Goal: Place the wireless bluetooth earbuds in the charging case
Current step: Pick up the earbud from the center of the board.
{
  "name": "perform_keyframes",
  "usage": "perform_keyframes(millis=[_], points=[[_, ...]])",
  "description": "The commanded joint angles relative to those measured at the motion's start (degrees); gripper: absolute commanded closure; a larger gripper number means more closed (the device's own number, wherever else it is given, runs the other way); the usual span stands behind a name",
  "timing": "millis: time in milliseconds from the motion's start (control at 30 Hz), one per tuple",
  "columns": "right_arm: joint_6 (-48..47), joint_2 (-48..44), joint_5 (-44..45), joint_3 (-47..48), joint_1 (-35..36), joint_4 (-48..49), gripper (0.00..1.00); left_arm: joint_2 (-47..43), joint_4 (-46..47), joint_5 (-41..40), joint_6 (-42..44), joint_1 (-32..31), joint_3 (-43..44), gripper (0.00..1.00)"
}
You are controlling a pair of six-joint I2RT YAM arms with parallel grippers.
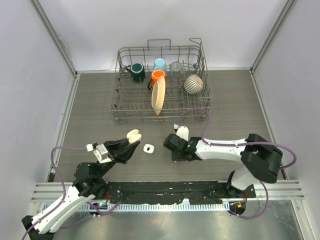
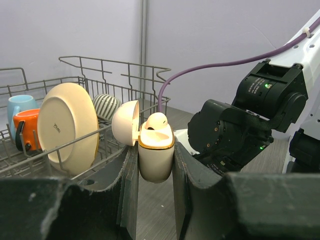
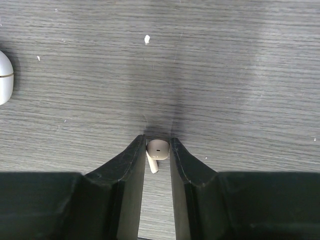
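Note:
My left gripper [image 1: 129, 143] [image 2: 155, 162] is shut on the cream charging case [image 1: 133, 136] [image 2: 155, 157] and holds it up off the table. The case's lid [image 2: 125, 123] stands open to the left, and one white earbud [image 2: 157, 120] sits in the case. Down at the table, my right gripper [image 1: 169, 142] [image 3: 157, 146] is partly open around another white earbud [image 3: 157, 150]. Both fingers [image 3: 134, 165] are beside its head, and its short stem points back between them. The right gripper sits just right of the held case.
A small white rounded-square piece [image 1: 148, 148] lies on the table between the grippers. A white closed case [image 1: 183, 132] shows at the left edge [image 3: 3, 77]. A wire dish rack [image 1: 161, 82] with mugs and a plate [image 2: 67, 127] stands at the back.

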Motion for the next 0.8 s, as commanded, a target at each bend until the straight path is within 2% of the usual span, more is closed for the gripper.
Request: perform_keyframes(millis=[0,233,433,767], points=[[0.5,0.1,0.5,-0.8,0.2,-0.6,0.71,-3.0,1.1,-0.9,0.4,0.0,-4.1,1.00],[0.7,-0.3,0.5,-1.1,0.2,-0.4,0.74,-3.0,2.5,-1.2,0.5,0.0,-5.1,1.00],[0.8,-0.3,0.6,-0.9,0.2,-1.0,0.57,-3.0,1.9,-0.9,0.4,0.1,-4.7,1.00],[1.3,-1.4,1.2,-0.9,0.1,-1.6,0.53,-3.0,2.0,-0.7,0.2,0.1,-4.7,1.00]])
